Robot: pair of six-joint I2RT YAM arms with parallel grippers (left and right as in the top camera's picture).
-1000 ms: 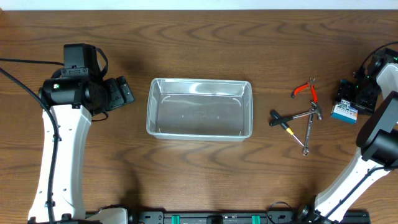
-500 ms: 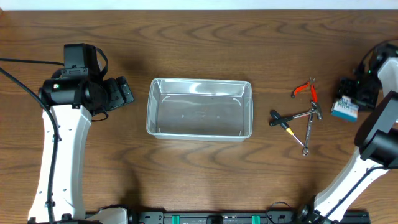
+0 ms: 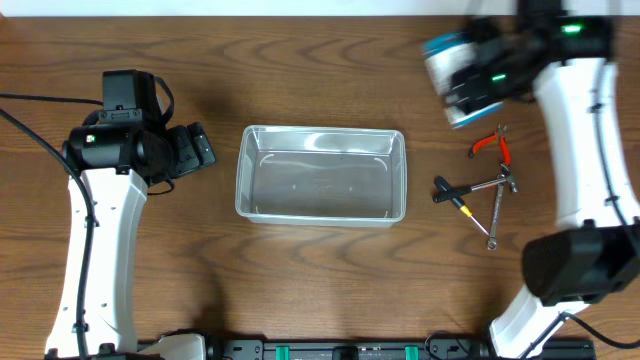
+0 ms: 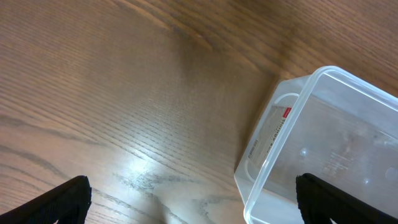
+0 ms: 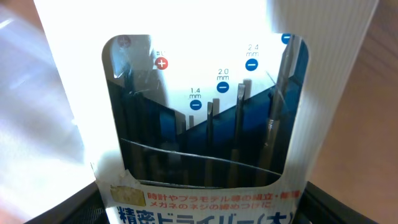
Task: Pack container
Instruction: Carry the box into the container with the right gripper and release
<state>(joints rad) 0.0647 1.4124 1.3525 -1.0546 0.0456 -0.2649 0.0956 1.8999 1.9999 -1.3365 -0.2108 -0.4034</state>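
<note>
Bench (image 3: 320, 270) of dark wood, clear container (image 3: 320, 175) at centre, unmoved. Left gripper (image 3: 197, 148) unchanged beside it — jaws wide apart, empty. Right gripper (image 3: 470, 85) has swung in from the right edge — jaws clamped on blue-and-white screwdriver pack (image 3: 448, 60), raised near the container's far-right corner.

Toward 3 o'clock on the wooden table (image 3: 320, 280), a hammer (image 3: 485, 186), a yellow-and-black-handled screwdriver (image 3: 456, 201) and a wrench (image 3: 493, 220) lie crossing one another, with red-handled pliers (image 3: 489, 144) just at their 12 o'clock. A blurred blue-and-white box (image 3: 448, 62) shows near 1 o'clock. Its window reveals precision screwdrivers (image 5: 239, 124) labelled 1.4, 2.0 and 2.4
</note>
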